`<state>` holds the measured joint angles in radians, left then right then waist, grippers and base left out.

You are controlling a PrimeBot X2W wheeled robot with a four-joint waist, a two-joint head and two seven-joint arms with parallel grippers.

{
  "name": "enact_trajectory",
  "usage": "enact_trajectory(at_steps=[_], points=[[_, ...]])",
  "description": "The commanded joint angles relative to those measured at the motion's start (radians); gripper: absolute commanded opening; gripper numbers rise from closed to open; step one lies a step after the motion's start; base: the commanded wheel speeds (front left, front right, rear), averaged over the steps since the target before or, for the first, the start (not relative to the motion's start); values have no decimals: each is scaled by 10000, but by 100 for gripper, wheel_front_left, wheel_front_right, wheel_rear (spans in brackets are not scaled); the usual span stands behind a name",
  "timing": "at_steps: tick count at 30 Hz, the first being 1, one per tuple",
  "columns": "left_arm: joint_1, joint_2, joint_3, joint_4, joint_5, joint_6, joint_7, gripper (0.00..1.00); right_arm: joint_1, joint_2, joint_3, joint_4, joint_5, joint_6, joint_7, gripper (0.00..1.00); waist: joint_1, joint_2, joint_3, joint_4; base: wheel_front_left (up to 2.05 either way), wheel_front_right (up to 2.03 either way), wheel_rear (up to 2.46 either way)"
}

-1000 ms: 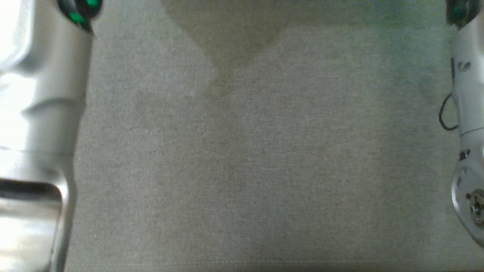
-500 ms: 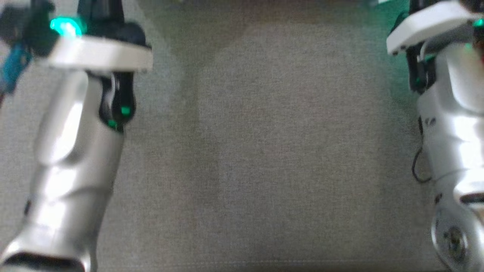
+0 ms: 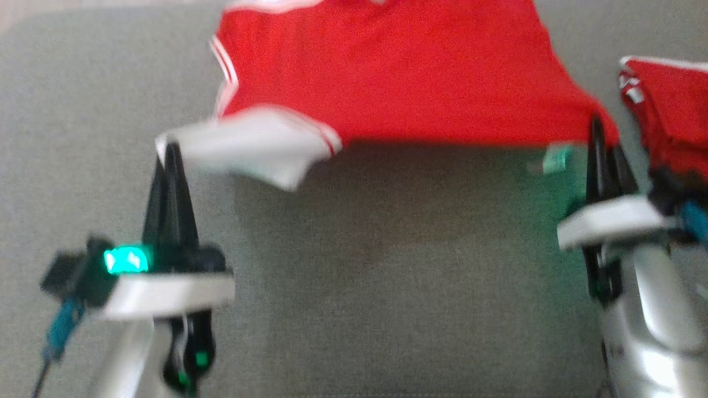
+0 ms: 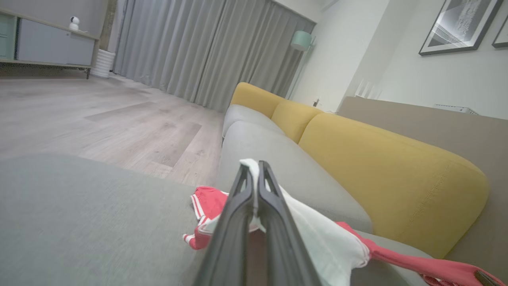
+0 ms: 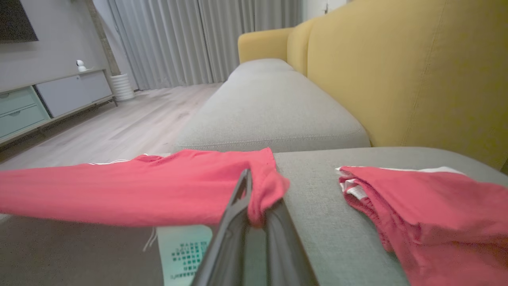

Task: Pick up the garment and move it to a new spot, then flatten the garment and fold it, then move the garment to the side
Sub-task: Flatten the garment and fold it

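So here's where I'm at, both claws busy. My left gripper (image 3: 168, 150) has its two dark fingers pressed together on the white corner (image 3: 249, 145) of the red fabric garment with white striped trim (image 3: 398, 83). In the left wrist view the white cloth pokes out right between the fingertips, so it's properly pinched. My right gripper (image 3: 596, 126) is clamped the same way on the opposite red corner, and in the right wrist view the cloth is bunched over the top of the fingers.

The garment is stretched sideways between my two grippers, over the grey woven sofa seat cushion (image 3: 387, 287). The near edge is pulled fairly taut and held up off the cushion, with a dark shadow on the seat underneath it. The rest of it runs away from me toward the top of the head view. I can't tell how much of that far part is lying on the seat.

A pale green printed label (image 5: 182, 250) hangs under the near edge, just beside my right fingers.

Off to my right, apart from the one I'm holding, a second red garment with white edging (image 3: 669, 121) lies folded on the same cushion. Mustard-yellow back cushions (image 4: 389, 167) run along the far side of the sofa.
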<state>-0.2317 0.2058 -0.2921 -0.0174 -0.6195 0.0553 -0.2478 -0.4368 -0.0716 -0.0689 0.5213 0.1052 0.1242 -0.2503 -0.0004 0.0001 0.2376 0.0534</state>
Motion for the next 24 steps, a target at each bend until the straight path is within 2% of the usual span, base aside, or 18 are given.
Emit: enact_trajectory(at_steps=[1, 6, 13, 18, 24], points=[[240, 182, 401, -531, -69, 114, -25, 0, 328, 110, 68, -571, -95, 65, -4, 0, 4, -1, -635, 108, 0, 0, 0], [2267, 121, 345, -1512, -137, 705, 11, 0, 2454, 200, -176, -2391, 112, 65, 657, 0, 4, -1, -1263, 141, 0, 0, 0], [4117, 414, -49, -2482, 217, 1198, 295, 0, 4711, 211, 44, -4454, 1030, 65, 1658, 0, 4, -1, -1725, 118, 0, 0, 0], [4361, 539, -269, -2440, 278, 1177, 491, 0, 5264, 212, 39, -4843, 1193, 65, 2229, 0, 4, -1, -1814, 66, 0, 0, 0], [4101, 501, -561, -2092, 354, 1070, 643, 0, 5129, 213, -39, -4444, 1290, 65, 2506, 0, 4, -1, -1653, 79, 0, 0, 0]])
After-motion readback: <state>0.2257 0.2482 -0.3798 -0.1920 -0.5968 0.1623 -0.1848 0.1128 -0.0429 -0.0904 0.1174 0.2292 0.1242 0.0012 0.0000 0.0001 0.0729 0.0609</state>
